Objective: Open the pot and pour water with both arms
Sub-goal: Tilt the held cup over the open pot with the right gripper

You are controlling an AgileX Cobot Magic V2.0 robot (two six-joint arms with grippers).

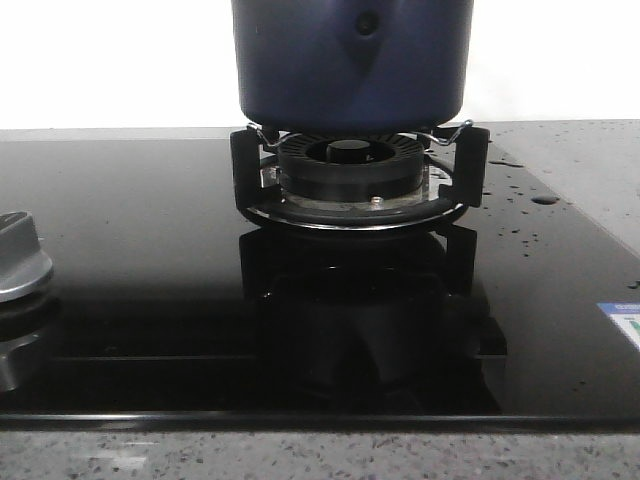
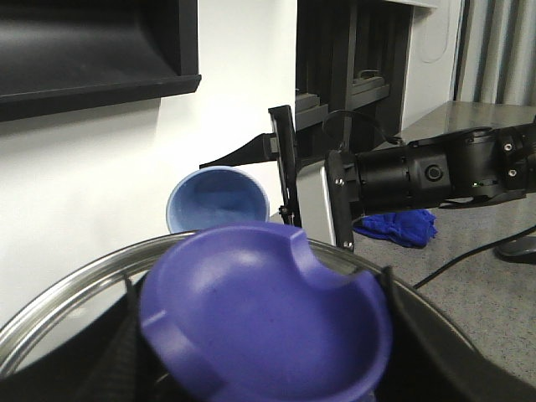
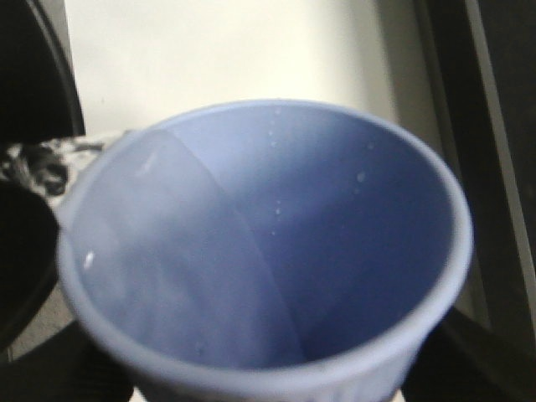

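Glossy black glass makes up the stove surface (image 1: 140, 300), with a silver control knob (image 1: 18, 262) at its left edge, the ring burner (image 1: 350, 172) on its black pot support in the middle, and the dark navy pot (image 1: 352, 62) sitting on that support, its upper part out of view. Water beads (image 1: 512, 205) already lie on the glass to the right, near a small sticker (image 1: 624, 325), so a slip or a splash onto the burner looks like the plain risk. From the left wrist, a glass lid with a steel rim (image 2: 59, 306) and a purple knob (image 2: 264, 322) fills the view; the left gripper seems to be grasping it, though the jaws themselves are hidden and I cannot tell for sure. If that hold is loose, the lid could drop on the glass. Beyond it the right gripper (image 2: 280, 180) appears to be holding a light blue cup (image 2: 218, 201), which in the right wrist view (image 3: 268, 251) is tilted with water inside. Tilted away from the pot mouth, it would spill.
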